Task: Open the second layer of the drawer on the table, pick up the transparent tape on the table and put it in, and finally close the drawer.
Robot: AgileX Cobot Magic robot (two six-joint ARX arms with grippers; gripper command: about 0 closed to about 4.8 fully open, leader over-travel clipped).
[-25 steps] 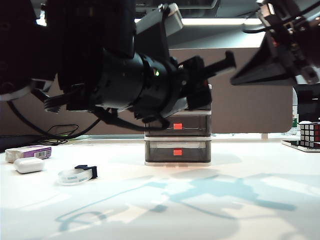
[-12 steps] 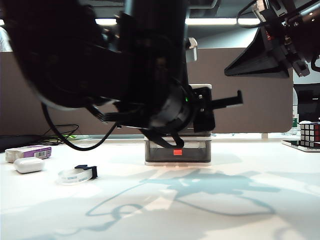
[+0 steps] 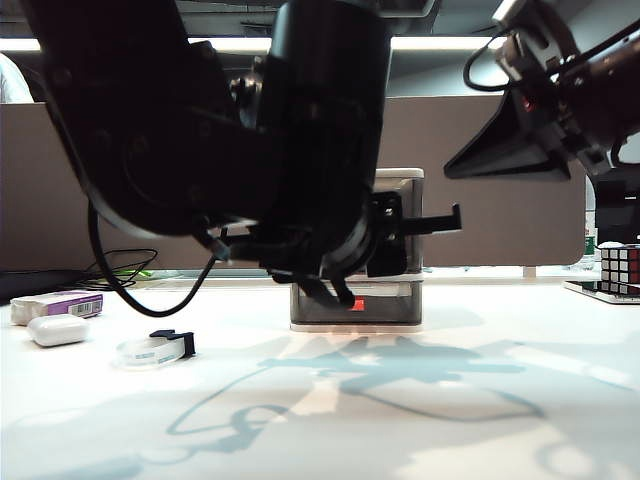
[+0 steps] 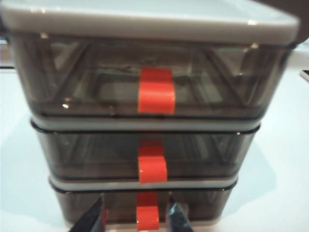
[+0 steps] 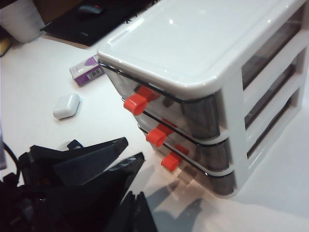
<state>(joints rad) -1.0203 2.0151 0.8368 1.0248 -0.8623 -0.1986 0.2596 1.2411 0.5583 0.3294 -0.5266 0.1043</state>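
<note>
The drawer (image 4: 145, 19) fills the left wrist view, with all three smoky grey tiers pushed in. The second layer (image 4: 87, 154) carries its red-orange handle (image 4: 152, 169) at the middle of its front. My left gripper (image 4: 136, 221) is open just in front of the unit, its fingertips (image 4: 91, 220) on either side of the bottom tier's handle (image 4: 147, 217) without touching it. The transparent tape (image 3: 155, 349) lies on the table (image 3: 450, 420) to the left of the drawer (image 3: 400, 305). My right gripper (image 5: 137, 212) is shut and empty, raised to the drawer's front right.
A white earbud case (image 3: 57, 330) and a purple-and-white box (image 3: 58, 303) lie left of the tape. A puzzle cube (image 3: 620, 268) stands at the far right. The bulky left arm (image 3: 300, 200) hides most of the drawer in the exterior view.
My left arm has come down and turned toward the drawer's front, now covering the top two tiers in the exterior view. The right arm has shifted only slightly. The tape has not moved.
</note>
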